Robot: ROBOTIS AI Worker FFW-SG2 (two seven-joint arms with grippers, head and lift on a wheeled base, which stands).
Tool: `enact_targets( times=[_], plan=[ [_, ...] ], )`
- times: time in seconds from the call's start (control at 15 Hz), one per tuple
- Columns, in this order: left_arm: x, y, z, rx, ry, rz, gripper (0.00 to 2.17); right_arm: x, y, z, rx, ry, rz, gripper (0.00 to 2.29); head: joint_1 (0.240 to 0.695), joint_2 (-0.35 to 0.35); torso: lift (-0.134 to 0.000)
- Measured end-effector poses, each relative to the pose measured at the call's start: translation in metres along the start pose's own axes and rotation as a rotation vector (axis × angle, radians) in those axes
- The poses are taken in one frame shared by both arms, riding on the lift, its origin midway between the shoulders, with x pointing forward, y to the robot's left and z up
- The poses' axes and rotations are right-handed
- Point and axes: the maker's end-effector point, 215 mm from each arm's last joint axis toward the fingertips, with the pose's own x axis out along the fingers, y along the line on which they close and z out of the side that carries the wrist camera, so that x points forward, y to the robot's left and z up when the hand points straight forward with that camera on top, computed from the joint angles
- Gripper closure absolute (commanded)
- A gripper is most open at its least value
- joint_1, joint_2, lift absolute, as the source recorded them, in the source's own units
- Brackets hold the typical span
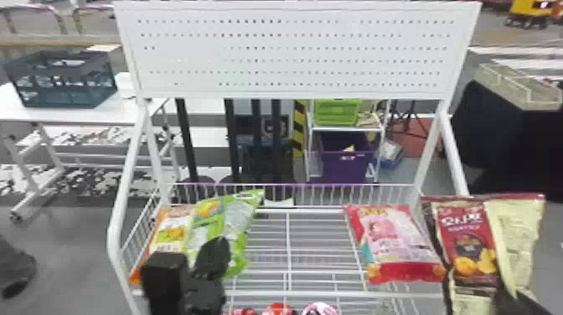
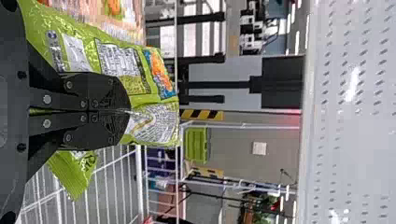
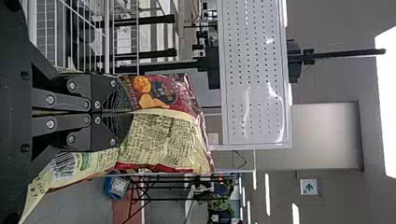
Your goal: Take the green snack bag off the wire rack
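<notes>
While the left gripper (image 1: pixel 213 251) has its jaws clamped on the green bag (image 1: pixel 241 218), crumpling it around the fingers, the right gripper (image 1: pixel 513 300) has its jaws clamped on a maroon bag (image 1: pixel 469 234), so both hands are full, lol. The green one is over the left part of the rack (image 1: pixel 335 294), tilted and overlapping an orange bag (image 1: pixel 169 228) in the head view, though honestly I can't tell if its bottom touches the wires. The maroon one is upright-ish at the rack's right side, and between the two, nearer the maroon one, a pink bag (image 1: pixel 391 238) lies on the wires. Up top there's a white pegboard (image 1: pixel 293 58), and behind it all you get a dark crate (image 1: pixel 63 94) on a table (image 1: pixel 125 111), plus a green bin (image 1: pixel 337 112) above a purple bin (image 1: pixel 347 167)
</notes>
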Motion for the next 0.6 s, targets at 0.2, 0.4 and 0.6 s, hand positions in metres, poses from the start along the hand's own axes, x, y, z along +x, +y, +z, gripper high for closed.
enact_targets(
  times=[0.2,0.4,0.6],
  plan=[
    [-0.048,0.048,0.023,-0.013,-0.074,0.065,2.06,-0.001,0.001,0.001,0.000,-0.002,0.002,2.24,0.499,0.000,0.000],
    [-0.087,0.078,0.030,-0.005,-0.108,0.113,2.06,-0.001,0.005,0.001,0.003,-0.005,0.007,2.24,0.499,0.000,0.000],
    [-0.117,0.087,0.045,0.006,-0.151,0.121,2.06,-0.001,0.007,0.001,0.004,-0.005,0.009,2.24,0.499,0.000,0.000]
  ],
)
